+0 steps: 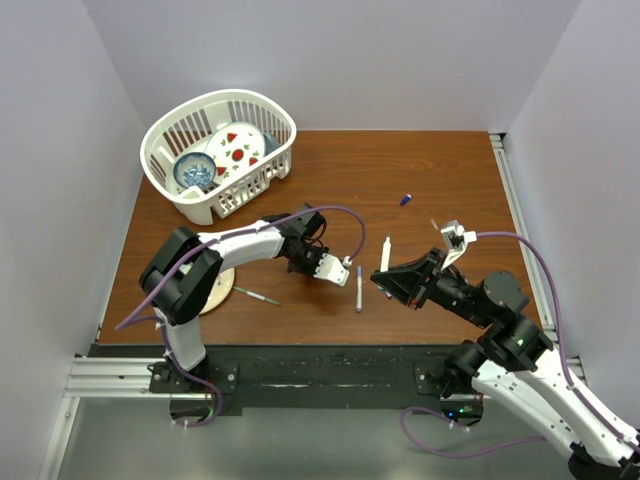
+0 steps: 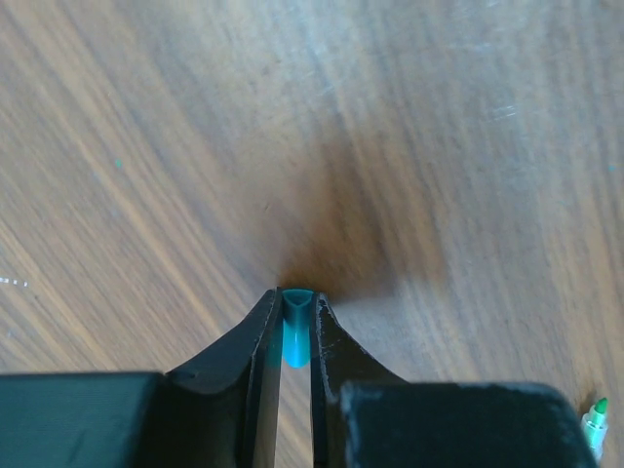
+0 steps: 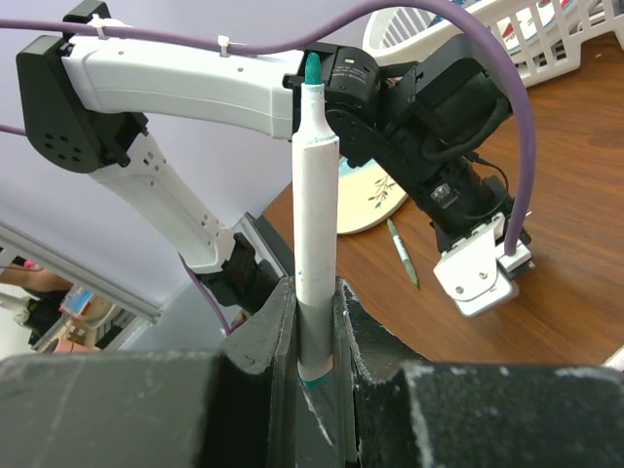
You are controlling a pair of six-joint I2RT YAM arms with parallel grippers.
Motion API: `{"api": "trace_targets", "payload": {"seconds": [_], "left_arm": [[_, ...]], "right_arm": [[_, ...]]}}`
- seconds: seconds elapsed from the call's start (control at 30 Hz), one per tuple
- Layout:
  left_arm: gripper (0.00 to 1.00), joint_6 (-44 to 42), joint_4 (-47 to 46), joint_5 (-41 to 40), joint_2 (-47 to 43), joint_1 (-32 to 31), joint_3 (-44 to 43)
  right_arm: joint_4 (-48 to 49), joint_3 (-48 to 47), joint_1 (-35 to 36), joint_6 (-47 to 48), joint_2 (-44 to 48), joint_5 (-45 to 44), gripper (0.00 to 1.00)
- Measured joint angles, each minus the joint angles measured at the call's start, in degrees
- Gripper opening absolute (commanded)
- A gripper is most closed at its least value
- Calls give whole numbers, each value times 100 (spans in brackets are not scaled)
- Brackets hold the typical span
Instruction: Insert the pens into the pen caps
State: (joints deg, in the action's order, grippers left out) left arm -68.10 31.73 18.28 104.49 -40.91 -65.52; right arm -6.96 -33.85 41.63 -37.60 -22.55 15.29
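Our left fingers (image 2: 252,341) are almost closed, pinching a small teal cap (image 2: 296,336) at their tips, close above the desk (image 2: 409,146). Our right fingers (image 3: 265,336) clamp the lower barrel of a white pen (image 3: 314,224), whose long axis runs across the finger line, green tip toward the back. In the right wrist view that tip shows in front of the left arm (image 3: 195,88). From above, the two sets of fingers stand near each other, apart, with the cap to the left of the tip. The next move is for the left fingers to open and let go of the cap at the desk. We cannot quite tell which way the open end faces, though it seems turned downward. A blue cap (image 1: 406,199) lies farther back.
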Motion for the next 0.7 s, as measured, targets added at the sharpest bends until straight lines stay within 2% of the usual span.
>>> {"api": "trace_targets", "payload": {"seconds": [0.23,0.33,0.37,0.7], "left_arm": [[16,-116,107,129,-42,0,4],[33,-114,138,131,-129,-2,7],[34,-116,144,131,-166,-2,7],[35,-98,229,120,-588,-2,7]], "right_arm": [[2,0,0,15,2,-42,0],[2,0,0,17,2,-42,0],[2,0,0,17,2,-42,0],[-44,0,0,15,131,-42,0]]}}
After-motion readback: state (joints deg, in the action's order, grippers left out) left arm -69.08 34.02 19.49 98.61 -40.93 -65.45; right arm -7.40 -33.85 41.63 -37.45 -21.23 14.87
